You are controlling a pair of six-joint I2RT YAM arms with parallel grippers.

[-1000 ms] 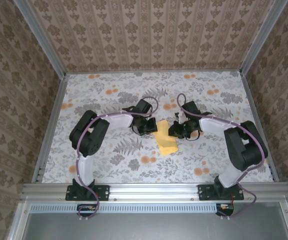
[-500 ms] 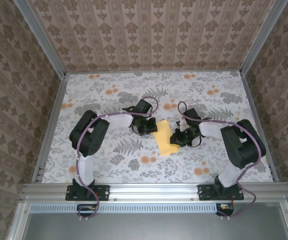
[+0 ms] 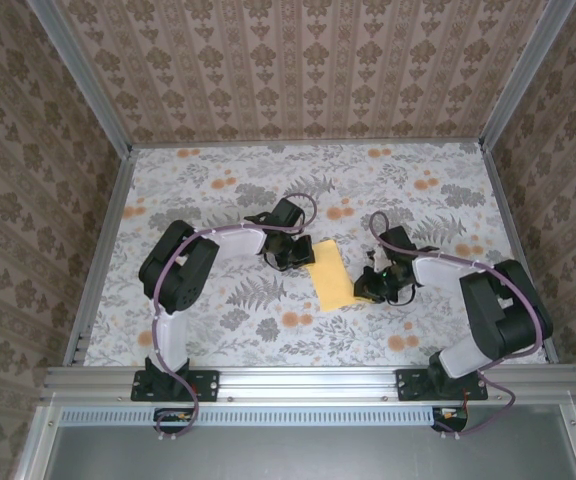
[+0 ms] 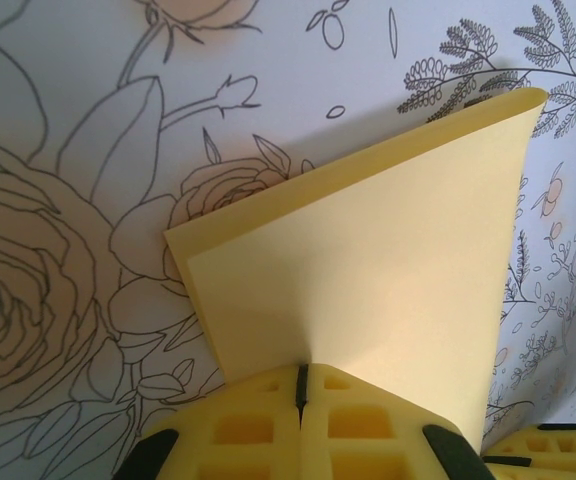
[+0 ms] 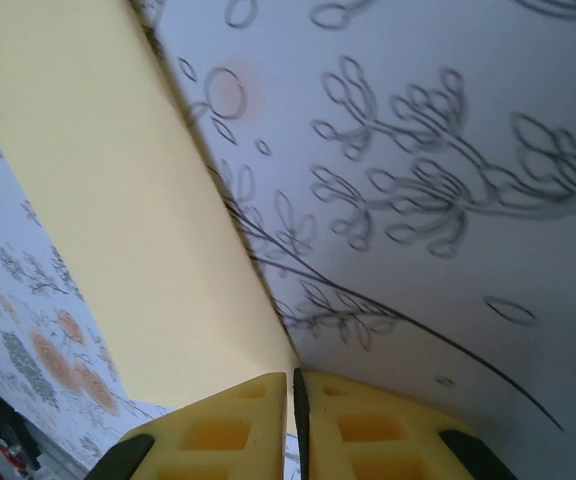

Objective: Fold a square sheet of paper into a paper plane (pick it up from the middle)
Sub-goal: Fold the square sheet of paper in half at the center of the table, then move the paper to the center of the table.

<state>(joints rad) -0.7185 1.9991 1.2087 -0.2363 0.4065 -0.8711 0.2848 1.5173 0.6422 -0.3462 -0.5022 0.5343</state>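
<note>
I'm pinching the paper (image 3: 330,275) by one long edge: left hand (image 4: 303,372) clamping shut on its left, right hand (image 5: 295,385) part open at its right.

The floral-printed table (image 3: 218,330) carries a folded pale-yellow sheet of paper (image 3: 330,275) near its middle.

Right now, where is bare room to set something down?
Free: the far strip of table along the back wall, and the near strip along the front rail. Crowded: the centre, where left gripper pinches the sheet of paper and right gripper is beside it.
</note>
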